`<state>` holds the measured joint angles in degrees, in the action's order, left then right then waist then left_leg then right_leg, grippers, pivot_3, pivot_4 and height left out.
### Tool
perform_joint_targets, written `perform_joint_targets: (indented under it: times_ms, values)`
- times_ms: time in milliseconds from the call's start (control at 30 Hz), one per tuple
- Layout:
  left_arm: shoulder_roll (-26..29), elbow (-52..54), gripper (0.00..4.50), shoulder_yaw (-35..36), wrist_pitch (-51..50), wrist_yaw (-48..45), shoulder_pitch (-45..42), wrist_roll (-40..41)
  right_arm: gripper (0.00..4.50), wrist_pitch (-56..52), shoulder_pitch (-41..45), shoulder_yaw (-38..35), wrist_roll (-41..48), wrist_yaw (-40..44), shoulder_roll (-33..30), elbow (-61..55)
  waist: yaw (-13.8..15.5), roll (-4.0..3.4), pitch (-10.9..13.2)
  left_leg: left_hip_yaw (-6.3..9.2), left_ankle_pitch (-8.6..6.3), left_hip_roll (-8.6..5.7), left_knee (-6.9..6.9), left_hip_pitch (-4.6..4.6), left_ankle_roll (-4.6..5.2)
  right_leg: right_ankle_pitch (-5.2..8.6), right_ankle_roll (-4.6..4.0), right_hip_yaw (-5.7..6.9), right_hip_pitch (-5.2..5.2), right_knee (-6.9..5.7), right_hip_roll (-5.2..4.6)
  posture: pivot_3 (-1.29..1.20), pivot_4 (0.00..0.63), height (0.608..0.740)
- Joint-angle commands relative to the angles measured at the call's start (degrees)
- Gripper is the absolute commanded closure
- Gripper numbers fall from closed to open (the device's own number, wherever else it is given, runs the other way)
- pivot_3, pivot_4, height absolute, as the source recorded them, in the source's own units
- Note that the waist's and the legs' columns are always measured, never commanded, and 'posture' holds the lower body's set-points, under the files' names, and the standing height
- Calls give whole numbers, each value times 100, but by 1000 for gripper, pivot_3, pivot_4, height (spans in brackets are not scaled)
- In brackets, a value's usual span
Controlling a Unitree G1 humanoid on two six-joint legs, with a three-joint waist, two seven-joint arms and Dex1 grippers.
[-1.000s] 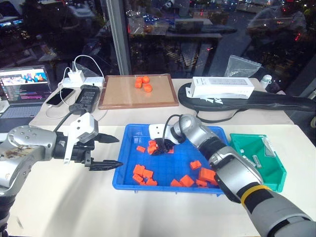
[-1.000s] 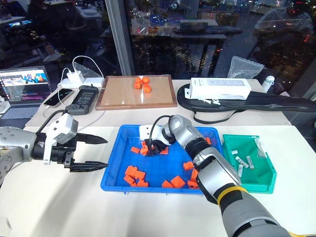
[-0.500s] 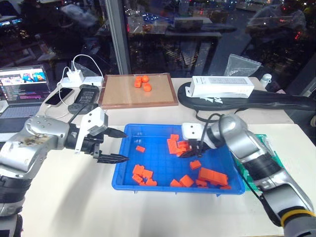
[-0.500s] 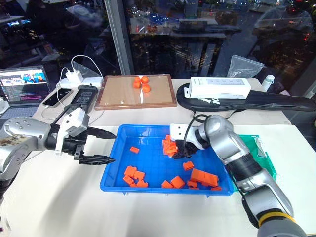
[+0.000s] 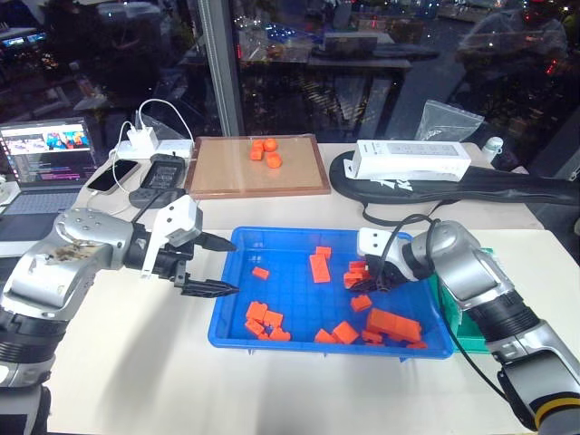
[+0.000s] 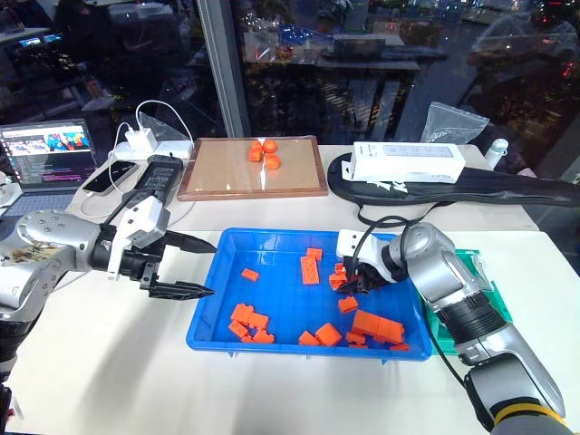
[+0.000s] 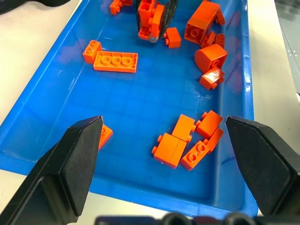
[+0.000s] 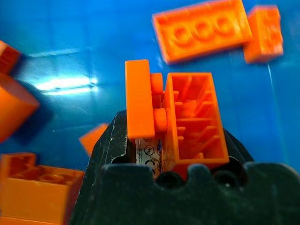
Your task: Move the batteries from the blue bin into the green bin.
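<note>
The blue bin [image 5: 294,294] lies in front of me with orange toy bricks [image 5: 263,320] scattered in it. My right gripper [image 5: 362,279] hangs low over its right part. It is shut on a clump of orange bricks [image 8: 187,117], with a slim pale printed piece [image 8: 147,151], apparently a battery, wedged under them between the fingers [image 8: 105,150]. The green bin [image 5: 456,313] sits just right of the blue bin, mostly hidden behind my right arm. My left gripper [image 5: 231,266] is open at the blue bin's left rim, pointing across it with nothing between its fingers.
A wooden-framed board [image 5: 227,177] holding a few orange pieces stands behind the blue bin. A white box [image 5: 412,161] on a black bag [image 5: 517,186] is at the back right. A laptop [image 5: 41,163], phones and a charger [image 5: 140,140] sit at the back left.
My right gripper has carried its clump of bricks rightward across the blue bin, from the left middle to just right of its middle. The left gripper has crept slightly closer to the bin's left rim.
</note>
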<state>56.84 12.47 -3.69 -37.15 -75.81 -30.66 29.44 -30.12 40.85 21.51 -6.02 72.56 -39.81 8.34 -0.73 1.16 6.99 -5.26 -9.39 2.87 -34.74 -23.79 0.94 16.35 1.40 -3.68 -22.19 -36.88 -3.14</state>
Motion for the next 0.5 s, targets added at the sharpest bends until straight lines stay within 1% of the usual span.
perform_joint_targets:
  times_ms: [33, 67, 167, 233, 400, 500]
  values:
    - [-13, 63, 0, 52, 110, -13, -48, -21, 1860, 236, 320, -178, -31, -251, 18, 202, -3, 0, 0, 1, 0, 0, 0, 0, 0, 0, 0, 0, 0, -1, 1, 0, 150, 740]
    - [-25, 61, 0, 51, 108, -8, -51, -25, 1599, 277, 339, -148, -38, -240, -7, 230, -5, 0, 0, 1, 0, 0, 1, 0, 0, 0, 0, 0, 0, 0, 1, 0, 150, 740]
    - [-39, 89, 0, 71, 92, -4, -13, -16, 515, 252, 409, -270, 82, -258, -45, 156, -4, 0, 0, 2, 0, 1, 3, 0, 1, 0, 0, 0, 0, 0, 2, 0, 150, 740]
    - [-39, 86, 0, 75, 103, -2, 14, -29, 55, 158, 496, -409, 151, -262, -141, -9, -4, 0, 0, 2, 0, 1, 3, -1, 1, 0, 1, 0, 0, 0, 2, 0, 150, 740]
    - [-52, 79, 0, 65, 105, -3, 30, -33, 55, -279, 535, -706, 376, -167, -484, -702, 9, -1, 2, 1, 0, 0, 1, -2, 1, 0, 2, -1, 0, 0, 0, 0, 150, 740]
    - [-94, 86, 0, 25, 97, 7, 20, -37, 55, -593, 321, -826, 543, -4, -813, -1252, 13, -1, 2, 2, 0, 1, 2, -1, 1, 0, 2, 0, 2, 2, 0, 0, 150, 740]
